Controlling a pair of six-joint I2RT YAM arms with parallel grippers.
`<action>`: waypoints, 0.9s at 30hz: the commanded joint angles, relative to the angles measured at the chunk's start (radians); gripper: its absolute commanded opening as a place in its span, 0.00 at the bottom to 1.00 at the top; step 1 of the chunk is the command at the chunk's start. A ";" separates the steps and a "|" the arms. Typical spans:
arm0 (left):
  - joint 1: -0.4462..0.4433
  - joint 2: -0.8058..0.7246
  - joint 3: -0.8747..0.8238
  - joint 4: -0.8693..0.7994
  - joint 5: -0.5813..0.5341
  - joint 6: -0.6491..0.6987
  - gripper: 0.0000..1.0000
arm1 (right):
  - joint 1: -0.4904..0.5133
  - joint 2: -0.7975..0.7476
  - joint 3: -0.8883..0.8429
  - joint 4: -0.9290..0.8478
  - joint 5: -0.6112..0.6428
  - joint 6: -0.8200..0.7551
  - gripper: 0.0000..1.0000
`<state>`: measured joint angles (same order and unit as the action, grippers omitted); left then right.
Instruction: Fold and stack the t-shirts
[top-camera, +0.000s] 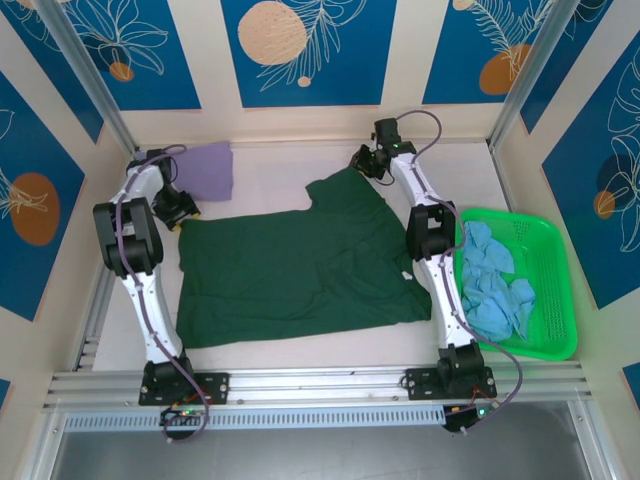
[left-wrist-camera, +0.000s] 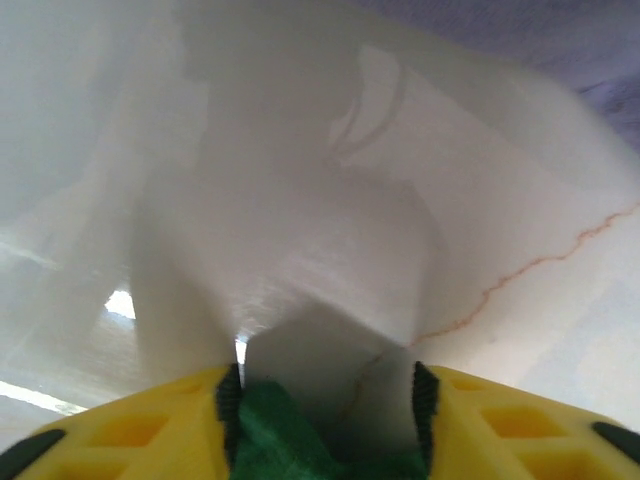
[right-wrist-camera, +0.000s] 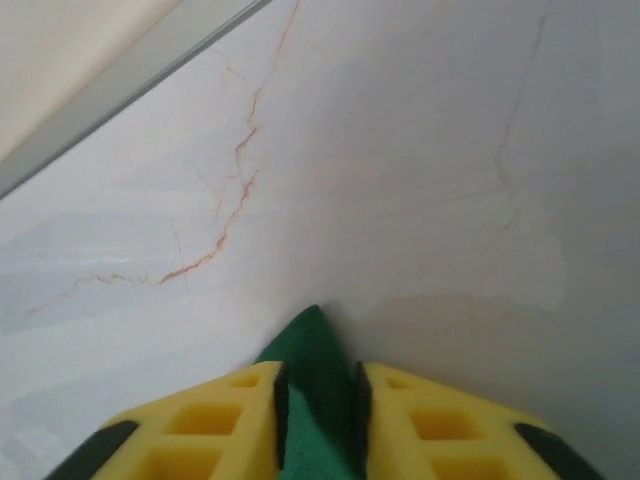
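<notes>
A dark green t-shirt (top-camera: 300, 265) lies spread flat in the middle of the table. My left gripper (top-camera: 183, 212) sits at its far left corner. In the left wrist view its yellow fingers (left-wrist-camera: 150, 430) stand apart, with green cloth (left-wrist-camera: 275, 440) lying against the left pad and bare table showing in the rest of the gap. My right gripper (top-camera: 365, 165) is at the shirt's far right corner. In the right wrist view both pads are closing on a point of green cloth (right-wrist-camera: 312, 345). A folded lavender t-shirt (top-camera: 205, 168) lies at the back left.
A bright green plastic basket (top-camera: 545, 250) stands at the right edge, holding crumpled light blue t-shirts (top-camera: 495, 285). Walls close the table at the back and sides. A metal rail (top-camera: 320, 385) runs along the near edge.
</notes>
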<state>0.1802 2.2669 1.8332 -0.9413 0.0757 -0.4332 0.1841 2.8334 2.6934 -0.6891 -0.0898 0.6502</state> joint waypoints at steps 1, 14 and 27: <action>0.009 0.020 -0.017 -0.014 0.031 0.021 0.45 | 0.009 0.033 0.029 -0.026 -0.028 -0.010 0.16; 0.005 0.014 0.036 -0.019 0.042 0.011 0.12 | -0.033 -0.091 0.009 -0.025 -0.038 -0.066 0.00; -0.028 -0.132 -0.045 0.011 -0.128 0.019 0.00 | -0.048 -0.318 -0.200 -0.015 -0.093 -0.118 0.00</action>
<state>0.1581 2.2131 1.8198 -0.9367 0.0147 -0.4191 0.1360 2.5866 2.5404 -0.6991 -0.1493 0.5728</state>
